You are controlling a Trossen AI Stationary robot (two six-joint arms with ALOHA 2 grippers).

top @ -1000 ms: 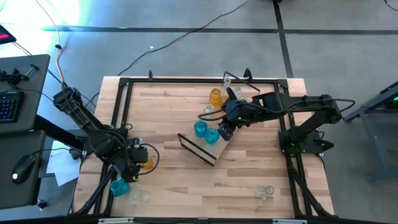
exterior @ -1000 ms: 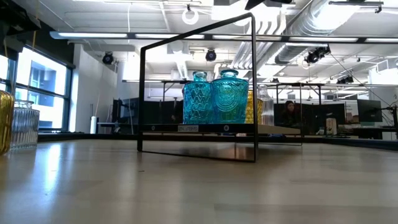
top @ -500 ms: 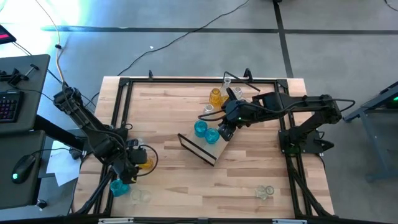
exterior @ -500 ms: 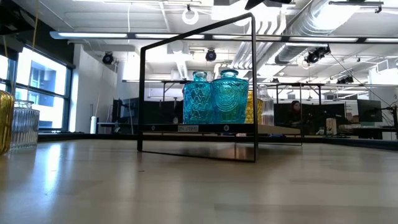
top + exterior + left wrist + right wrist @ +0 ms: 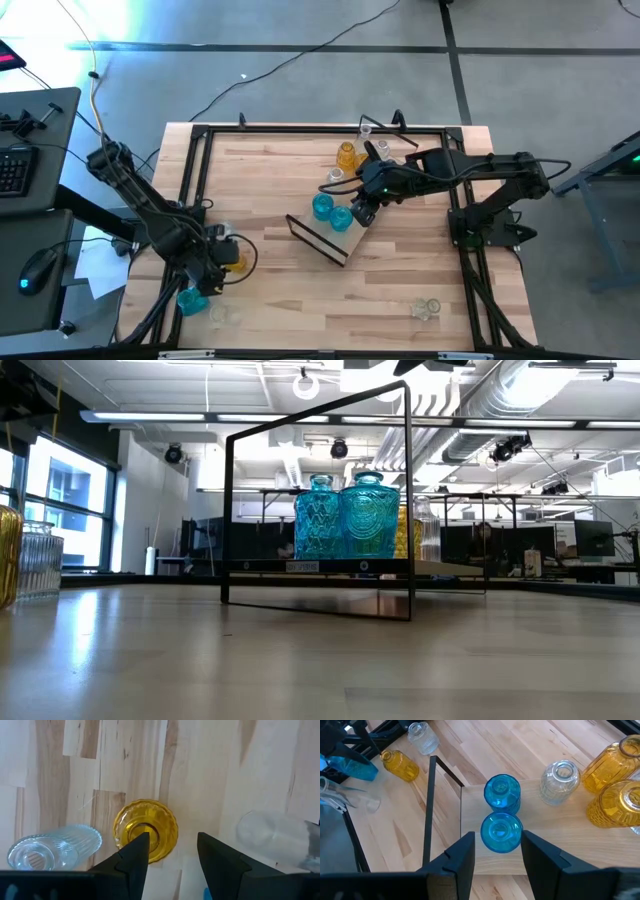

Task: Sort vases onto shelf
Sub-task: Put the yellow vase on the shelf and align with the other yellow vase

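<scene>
The shelf [image 5: 352, 240] lies slantwise at mid-table, a black wire frame [image 5: 405, 500] at its near end. Two teal vases [image 5: 502, 813] stand upright on its board [image 5: 550, 847], and amber vases [image 5: 615, 785] and a clear one [image 5: 561, 780] stand farther along. My right gripper [image 5: 497, 847] hovers open above the teal pair. Near the table's left edge, my left gripper [image 5: 170, 850] hangs open, pointing steeply down over an upright amber vase [image 5: 145, 830], which lies under one finger rather than between the two. A clear ribbed vase [image 5: 50, 849] and another clear one [image 5: 272, 837] flank it.
A teal vase [image 5: 192, 298] and a clear one [image 5: 224, 314] sit at the near left corner beside the left arm. One clear vase stands near the front right. Black rails [image 5: 300, 130] frame the tabletop. Bare wood lies between the shelf and the front edge.
</scene>
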